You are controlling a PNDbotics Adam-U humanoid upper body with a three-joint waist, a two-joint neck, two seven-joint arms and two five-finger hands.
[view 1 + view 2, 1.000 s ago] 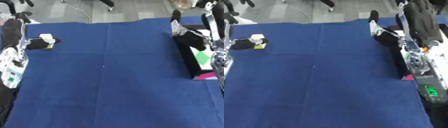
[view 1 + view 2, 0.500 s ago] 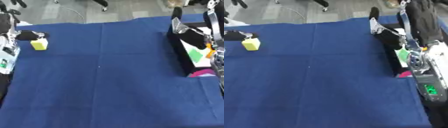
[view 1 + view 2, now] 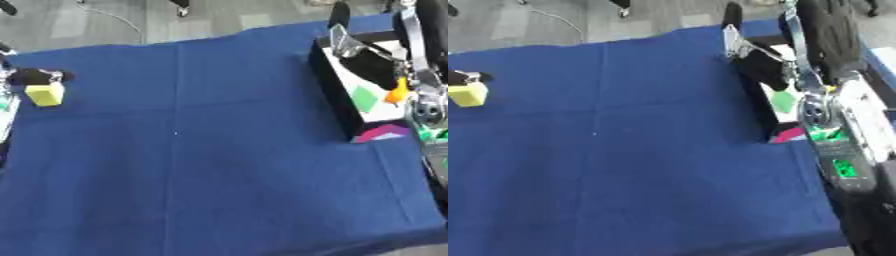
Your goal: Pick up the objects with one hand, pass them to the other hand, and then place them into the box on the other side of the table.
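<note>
A yellow block (image 3: 44,94) sits at the far left of the blue cloth. The black fingers of my left hand (image 3: 33,76) come in from the left edge and close on the block's top. At the right stands a black-walled box (image 3: 333,95) with a white inside. It holds a green piece (image 3: 364,98) and an orange piece (image 3: 398,93). My right hand (image 3: 373,68) hangs over the box's far end, its pose hidden in a dark mass.
The blue cloth (image 3: 219,170) covers the whole table, with wide bare room between block and box. My right forearm (image 3: 833,142) runs along the right edge beside the box. Grey floor and chair bases lie beyond the far edge.
The whole picture has shifted and tilted, so the camera moved. The yellow block stays at my left hand's fingers. My right hand stays over the box.
</note>
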